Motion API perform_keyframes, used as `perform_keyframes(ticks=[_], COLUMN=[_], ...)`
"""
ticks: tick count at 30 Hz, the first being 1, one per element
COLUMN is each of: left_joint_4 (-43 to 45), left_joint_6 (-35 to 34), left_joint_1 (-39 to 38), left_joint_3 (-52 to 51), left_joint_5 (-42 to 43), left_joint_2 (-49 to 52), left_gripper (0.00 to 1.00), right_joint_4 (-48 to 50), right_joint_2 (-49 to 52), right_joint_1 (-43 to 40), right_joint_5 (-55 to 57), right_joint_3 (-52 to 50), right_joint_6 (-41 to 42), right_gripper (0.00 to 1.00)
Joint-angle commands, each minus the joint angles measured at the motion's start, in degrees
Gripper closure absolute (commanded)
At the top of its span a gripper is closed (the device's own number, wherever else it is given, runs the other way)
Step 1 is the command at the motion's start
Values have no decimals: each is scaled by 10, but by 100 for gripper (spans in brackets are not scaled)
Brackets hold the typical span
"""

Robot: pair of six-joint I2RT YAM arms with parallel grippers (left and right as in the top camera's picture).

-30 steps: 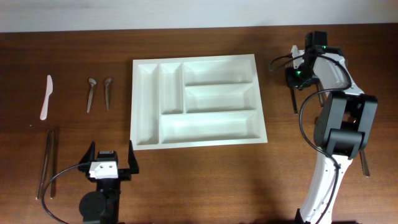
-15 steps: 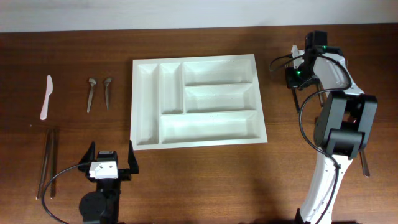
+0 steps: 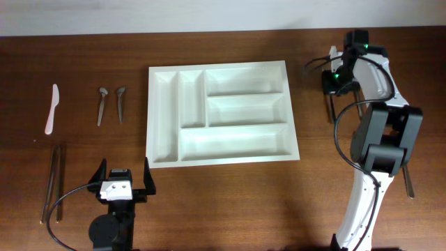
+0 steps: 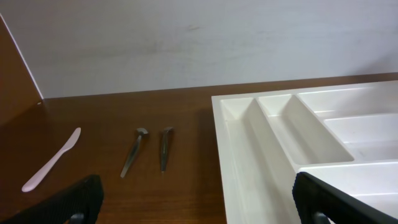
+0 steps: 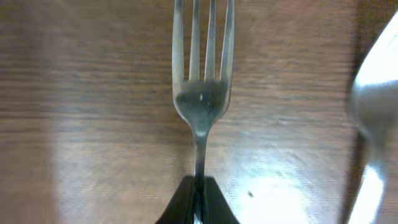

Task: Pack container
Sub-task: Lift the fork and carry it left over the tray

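The white container [image 3: 223,157] with five compartments lies in the middle of the table; its left end also shows in the left wrist view [image 4: 231,155]. My right gripper [image 3: 334,78] is to the right of the container's far corner. In the right wrist view it [image 5: 198,202] is shut on the neck of a metal fork [image 5: 200,99], tines pointing away over the wood. The fork's handle shows as a thin dark line [image 3: 330,111] in the overhead view. My left gripper [image 3: 125,180] is open and empty near the front edge, left of the container [image 4: 199,211].
A white plastic knife [image 3: 51,108], two small spoons [image 3: 102,104] [image 3: 120,103] and long thin utensils [image 3: 52,183] lie at the left. A spoon [image 5: 373,93] lies right of the fork. More cutlery [image 3: 408,183] lies by the right arm's base.
My right gripper has risen slightly, still shut on the fork. The left arm has not moved.
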Motion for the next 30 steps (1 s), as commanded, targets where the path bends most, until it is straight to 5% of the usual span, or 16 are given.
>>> perform_keyframes(ticks=[1, 17, 30], left_joint_4=[-2, -2, -2], left_joint_6=[-5, -5, -5], left_joint_1=[4, 4, 4], left_joint_3=[-3, -3, -3], left_joint_5=[0, 0, 0], left_joint_2=[-3, -3, -3], left_gripper=[1, 1, 1], right_joint_4=[-28, -161, -195], right_joint_2=[-1, -2, -3], right_joint_1=[10, 149, 285], right_joint_5=[2, 2, 2], right_joint_3=[66, 269, 286], right_joint_6=[16, -28, 135], right_gripper=[96, 96, 96])
